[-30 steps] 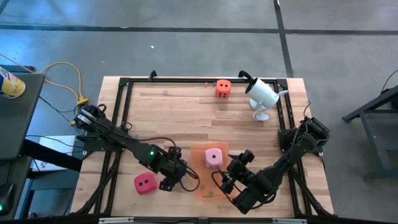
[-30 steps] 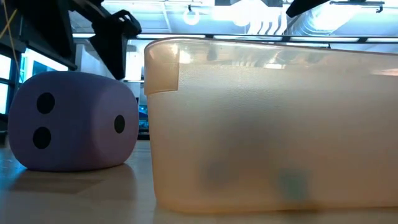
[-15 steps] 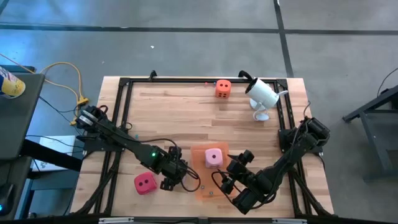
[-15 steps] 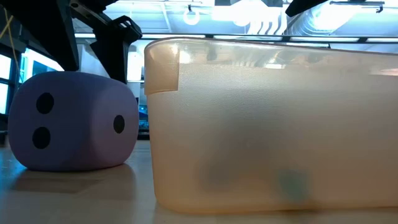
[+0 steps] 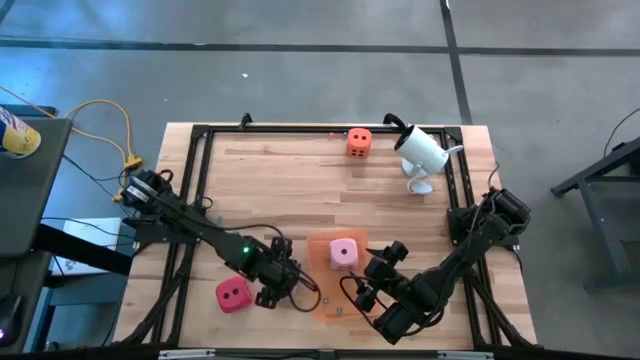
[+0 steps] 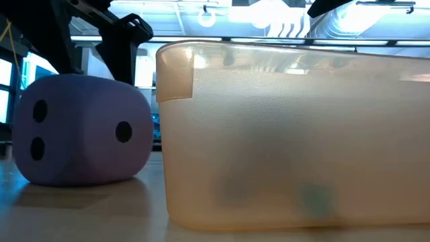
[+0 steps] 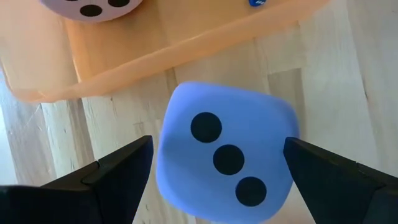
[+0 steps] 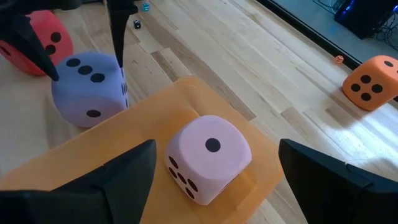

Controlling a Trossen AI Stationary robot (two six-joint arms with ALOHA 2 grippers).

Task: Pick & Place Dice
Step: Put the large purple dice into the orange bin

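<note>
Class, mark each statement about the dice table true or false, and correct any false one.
1. The pink die sits on the orange mat. True.
2. The purple die lies on the mat too. False: it is on the bare wood beside the mat.
3. The left tool is open, its fingers either side of the purple die. True.
4. The right tool grips the pink die. False: it is open, clear of the die.
5. The orange die is near the white camera. True.
</note>
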